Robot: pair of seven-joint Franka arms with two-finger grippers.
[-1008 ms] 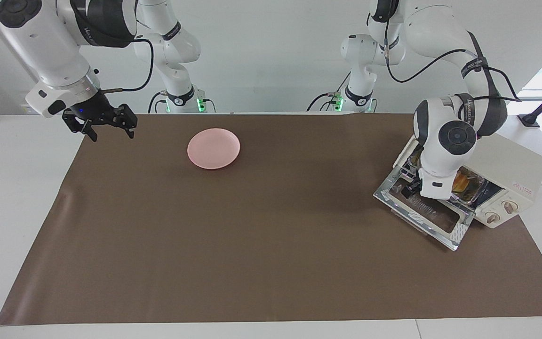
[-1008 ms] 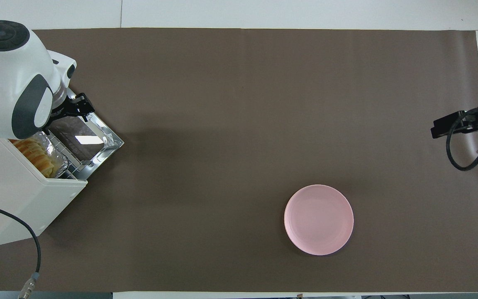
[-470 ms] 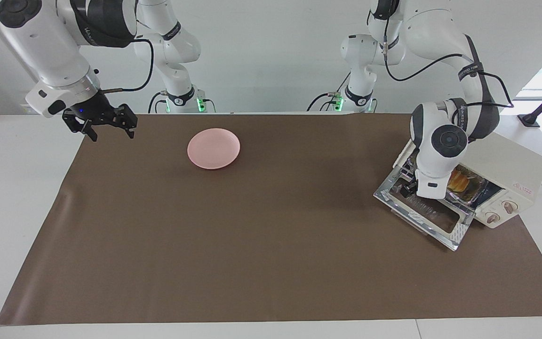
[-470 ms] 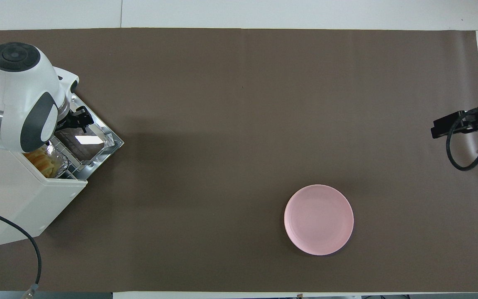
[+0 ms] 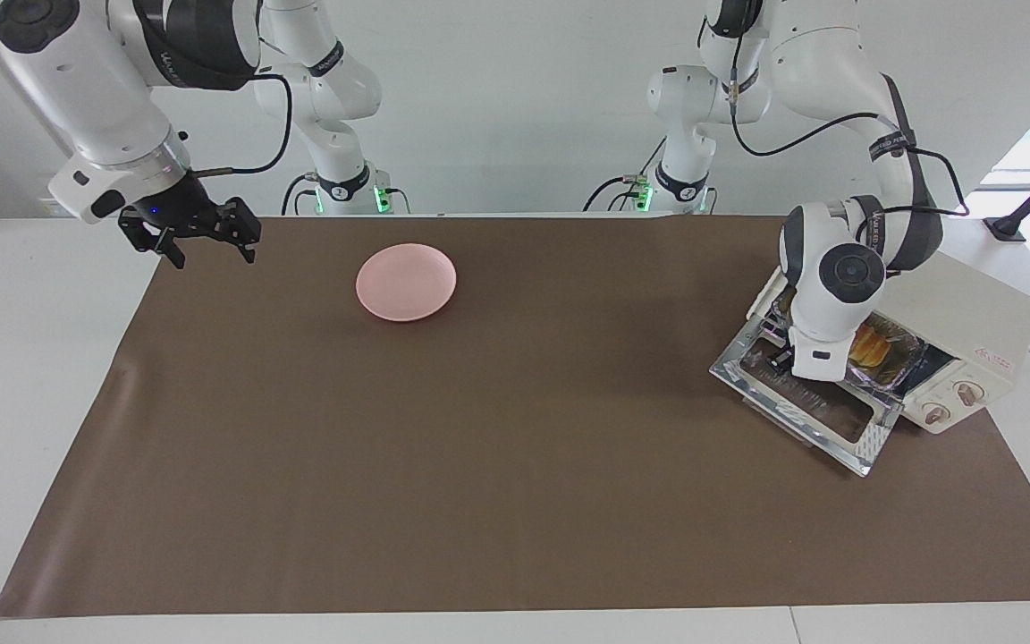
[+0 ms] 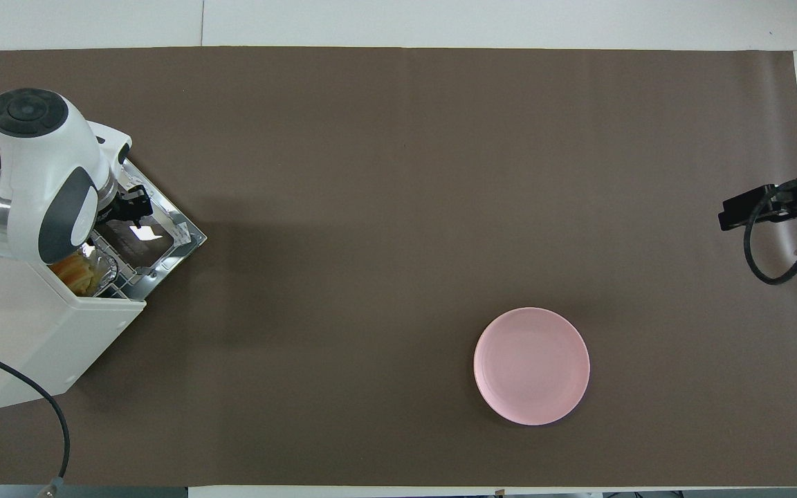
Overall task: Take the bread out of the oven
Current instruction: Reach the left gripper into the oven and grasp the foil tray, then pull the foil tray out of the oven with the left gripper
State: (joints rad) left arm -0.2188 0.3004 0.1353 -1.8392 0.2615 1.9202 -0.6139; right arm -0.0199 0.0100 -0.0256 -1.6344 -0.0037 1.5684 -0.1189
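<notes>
Cream-white boxy toaster oven (image 5: pixel 971 313) with a small red label (image 5: pixel 998 358) and mirror-bright glass drop-down door (image 5: pixel 823 416). Golden-yellow ridged bread loaf (image 5: pixel 877 344) in a crinkled silver foil tray (image 5: pixel 895 376). Plain pale pink round plate (image 5: pixel 406 282). Uniform matte brown mat (image 5: pixel 515 465) over a white counter (image 5: pixel 32 358). White arms with dark grey joints; black grippers: left gripper (image 6: pixel 132 204), right gripper (image 5: pixel 202 234).

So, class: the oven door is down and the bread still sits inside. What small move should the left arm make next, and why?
Probably ease the left pincer from over the open door into the oven mouth toward the bread, which still lies in its foil tray on the rack. The right pincer waits, open, at the right arm's end of the table.
</notes>
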